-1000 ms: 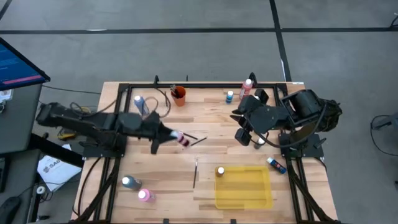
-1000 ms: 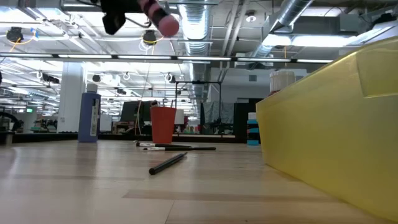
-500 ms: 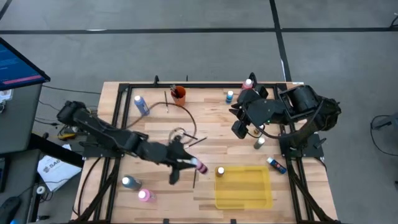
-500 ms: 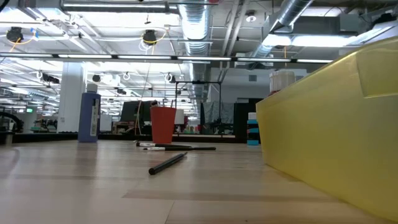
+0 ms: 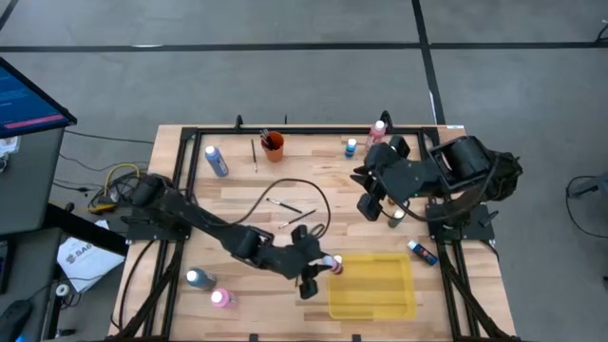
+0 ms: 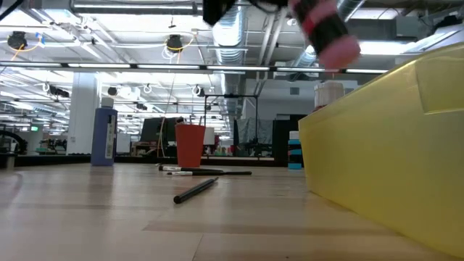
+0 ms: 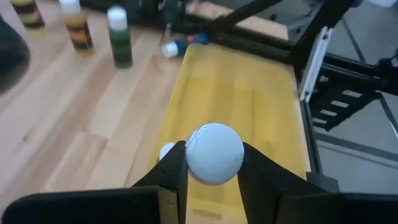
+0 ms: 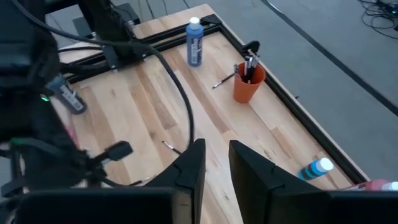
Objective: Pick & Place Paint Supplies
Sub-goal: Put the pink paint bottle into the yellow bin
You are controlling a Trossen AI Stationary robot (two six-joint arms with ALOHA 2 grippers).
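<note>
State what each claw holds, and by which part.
The left claw grips a pink paint bottle by its sides near the white cap, above the yellow tray. The right claw holds nothing.

A pink paint bottle (image 5: 329, 263) with a white cap hangs tilted above the bench, clamped in the left gripper (image 5: 321, 267). Other bottles stand scattered; thin brushes (image 5: 288, 206) lie flat.

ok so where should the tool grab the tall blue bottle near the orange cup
Grip the blue bottle around its body, just under the white cap, from above: it stands upright, apart from the orange cup. The left tool is shut on a pink bottle; the open right tool seems freer.
</note>
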